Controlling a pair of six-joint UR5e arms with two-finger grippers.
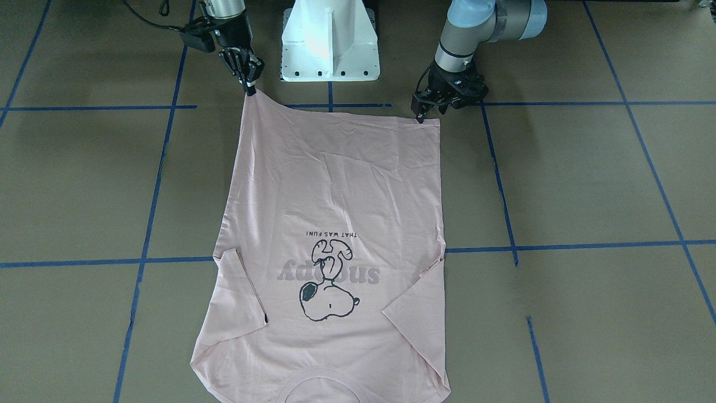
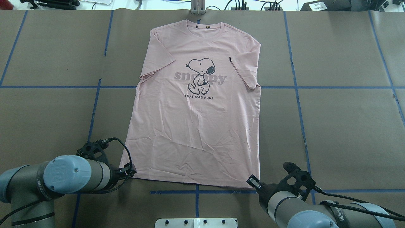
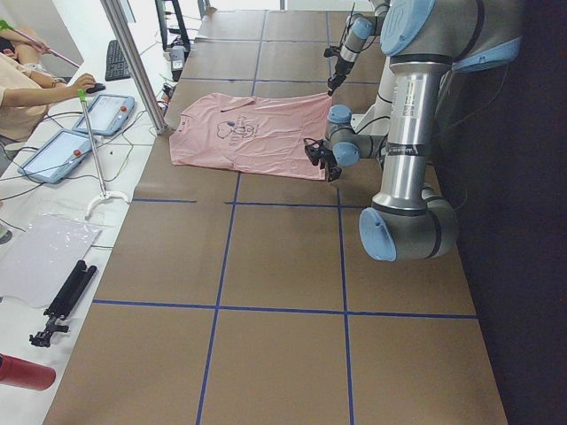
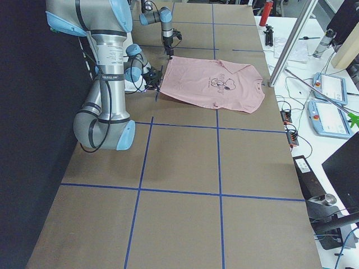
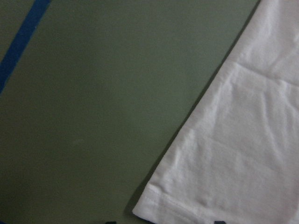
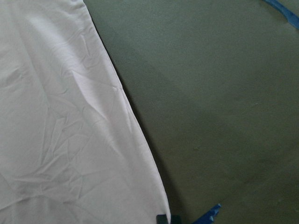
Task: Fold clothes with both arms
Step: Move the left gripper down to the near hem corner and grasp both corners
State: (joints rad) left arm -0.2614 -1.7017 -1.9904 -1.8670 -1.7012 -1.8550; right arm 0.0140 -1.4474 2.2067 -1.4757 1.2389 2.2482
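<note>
The pale pink T-shirt (image 1: 335,184) lies flat and face up on the brown table, collar away from the robot, both sleeves folded inward; the dog print (image 2: 201,74) shows. My right gripper (image 1: 250,88) is shut on one hem corner, which rises in a small peak; its fingertips (image 6: 164,218) meet at the cloth edge. My left gripper (image 1: 428,112) sits at the other hem corner (image 5: 140,212), open, its two finger tips wide apart on either side of that corner. In the overhead view the left gripper (image 2: 130,171) and right gripper (image 2: 253,182) flank the hem.
The white pedestal base (image 1: 330,39) stands between the arms, just behind the hem. Blue tape lines (image 2: 196,191) grid the brown table. A person (image 3: 27,80) sits at a side bench with tablets (image 3: 106,111), beyond a metal pole (image 3: 133,62).
</note>
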